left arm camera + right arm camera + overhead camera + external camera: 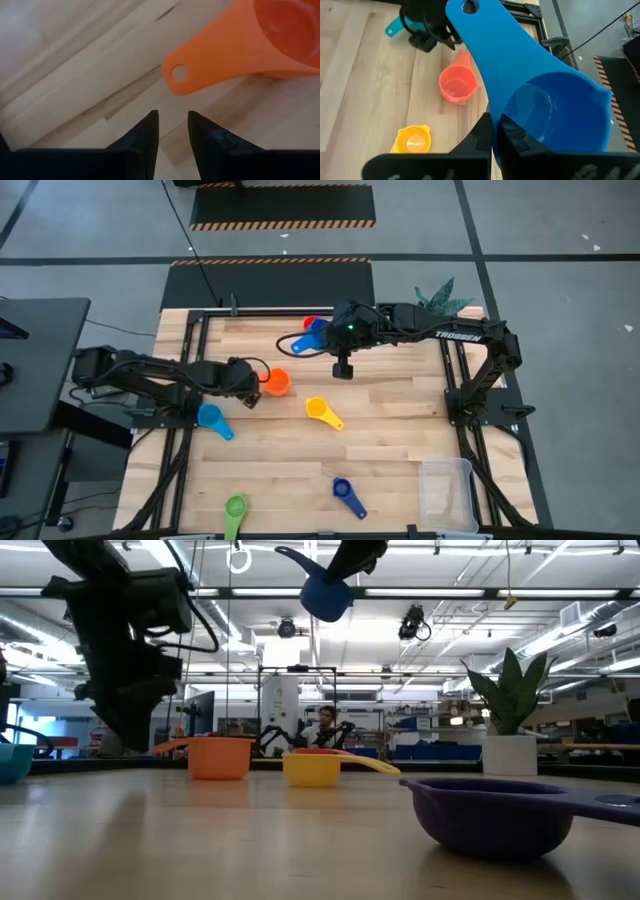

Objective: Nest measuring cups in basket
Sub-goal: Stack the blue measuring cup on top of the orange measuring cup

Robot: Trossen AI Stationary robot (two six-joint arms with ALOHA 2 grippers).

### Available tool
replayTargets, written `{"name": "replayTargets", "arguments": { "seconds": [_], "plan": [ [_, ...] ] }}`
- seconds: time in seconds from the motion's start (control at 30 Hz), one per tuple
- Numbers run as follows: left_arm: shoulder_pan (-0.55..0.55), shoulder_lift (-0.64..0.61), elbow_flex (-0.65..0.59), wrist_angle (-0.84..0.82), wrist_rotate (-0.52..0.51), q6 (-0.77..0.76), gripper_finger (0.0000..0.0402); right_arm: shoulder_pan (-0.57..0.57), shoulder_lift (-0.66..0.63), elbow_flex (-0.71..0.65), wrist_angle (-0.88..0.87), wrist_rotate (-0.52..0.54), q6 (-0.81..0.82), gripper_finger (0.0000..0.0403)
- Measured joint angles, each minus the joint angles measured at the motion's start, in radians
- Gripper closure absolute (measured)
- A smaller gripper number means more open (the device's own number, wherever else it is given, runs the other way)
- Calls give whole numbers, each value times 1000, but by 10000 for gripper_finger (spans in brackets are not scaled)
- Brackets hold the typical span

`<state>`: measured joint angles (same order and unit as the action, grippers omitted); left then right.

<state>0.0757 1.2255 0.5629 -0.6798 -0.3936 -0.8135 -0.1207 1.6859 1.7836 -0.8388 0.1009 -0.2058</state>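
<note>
Your right end effector [496,131] is pinched on the rim of the blue measuring cup [555,112], holding it in the air above the far side of the bench [400,430], handle pointing toward the left arm. Your left end effector [173,131] sits low with its fingers slightly parted, gripping nothing, just behind the handle of the orange cup [276,382]. The yellow cup [321,412] lies near the middle; the light blue [212,418], green [235,508] and dark blue [344,492] cups are scattered. The basket [446,494] stands at the near right corner.
</note>
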Motion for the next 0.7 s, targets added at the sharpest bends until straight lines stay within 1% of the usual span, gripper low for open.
{"name": "replayTargets", "arguments": {
  "seconds": [0.2, 0.47, 0.6, 0.7],
  "plan": [
    [0, 88, 0, 133, -2, 63, 290, 0, 0, 0, 0, 0, -7, 393],
    [0, 119, 0, 347, 45, 127, 290, -1, 0, 0, -1, -10, -2, 393],
    [0, 119, 1, 385, 50, 128, 290, -1, 0, 0, 1, -19, 17, 393],
    [0, 118, 1, 363, 86, 122, 290, -1, 2, 0, 7, -24, 39, 393]
  ]
}}
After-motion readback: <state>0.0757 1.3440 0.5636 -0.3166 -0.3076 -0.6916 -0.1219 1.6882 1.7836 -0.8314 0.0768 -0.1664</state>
